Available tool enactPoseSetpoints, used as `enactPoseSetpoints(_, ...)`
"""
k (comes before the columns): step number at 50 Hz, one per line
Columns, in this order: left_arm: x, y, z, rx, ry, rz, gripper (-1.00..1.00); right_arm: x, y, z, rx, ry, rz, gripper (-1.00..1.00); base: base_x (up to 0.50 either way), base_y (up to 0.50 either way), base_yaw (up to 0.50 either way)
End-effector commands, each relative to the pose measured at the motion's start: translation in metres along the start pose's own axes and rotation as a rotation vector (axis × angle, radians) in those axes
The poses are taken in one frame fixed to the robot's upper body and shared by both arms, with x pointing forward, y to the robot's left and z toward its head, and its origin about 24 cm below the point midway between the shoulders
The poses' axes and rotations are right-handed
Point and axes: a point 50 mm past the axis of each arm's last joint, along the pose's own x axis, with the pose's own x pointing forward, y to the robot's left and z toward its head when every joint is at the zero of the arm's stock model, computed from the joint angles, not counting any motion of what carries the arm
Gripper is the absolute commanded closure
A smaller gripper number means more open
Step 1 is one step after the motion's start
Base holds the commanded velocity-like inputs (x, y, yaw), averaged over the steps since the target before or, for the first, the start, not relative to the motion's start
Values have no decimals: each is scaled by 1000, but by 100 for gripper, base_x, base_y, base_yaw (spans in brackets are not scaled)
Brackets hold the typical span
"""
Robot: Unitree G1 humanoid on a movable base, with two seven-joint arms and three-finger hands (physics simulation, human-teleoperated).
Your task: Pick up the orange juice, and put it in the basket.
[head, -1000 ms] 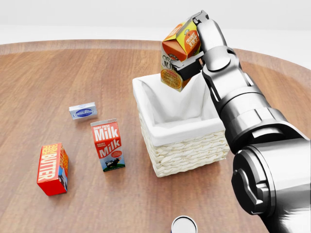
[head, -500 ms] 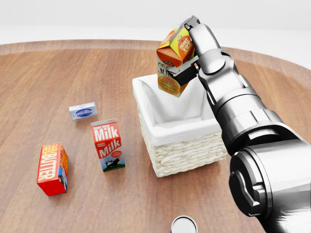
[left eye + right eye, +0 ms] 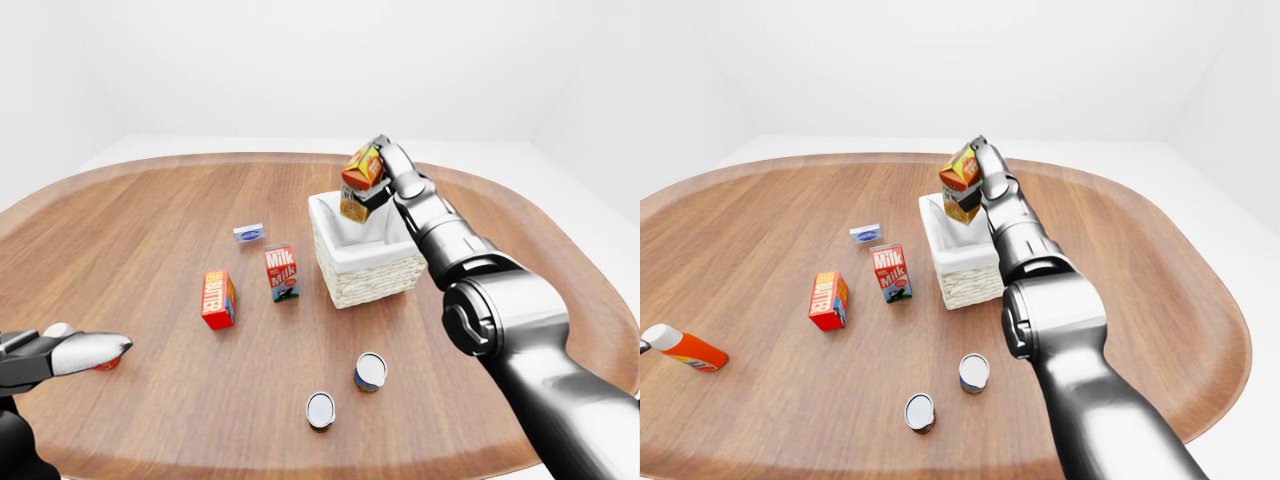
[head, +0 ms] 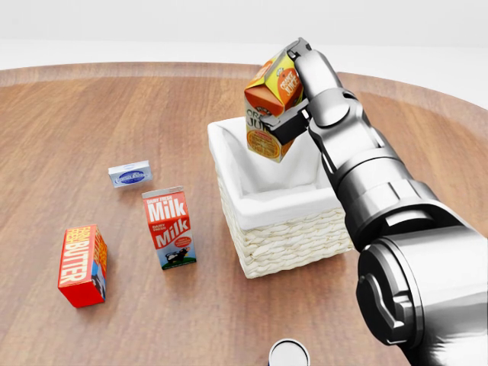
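While clamped in the right hand's fingers, orange gable-top juice carton hangs tilted over white-lined wicker basket. Left hand fingers together, near surface's left edge.

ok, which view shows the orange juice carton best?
Head view: the orange juice carton is largest there, tilted above the white wicker basket, gripped by the right hand. Both eye views show it small and distant.

orange juice tilted, above white-lined wicker basket

In the head view, the orange juice hangs above the basket, milk carton to its left.
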Motion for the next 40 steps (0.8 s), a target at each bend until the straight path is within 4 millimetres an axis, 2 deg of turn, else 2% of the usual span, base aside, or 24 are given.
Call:
enactPoseSetpoints(1, 0, 0, -3, -1, 12, 0, -100, 0, -4, 1, 28, -7, -61, 100, 0, 0, 0)
enactPoseSetpoints(40, -1, -1, -7, 5, 28, -8, -100, -1, 5, -14, 31, 30, -63, 100, 0, 0, 0)
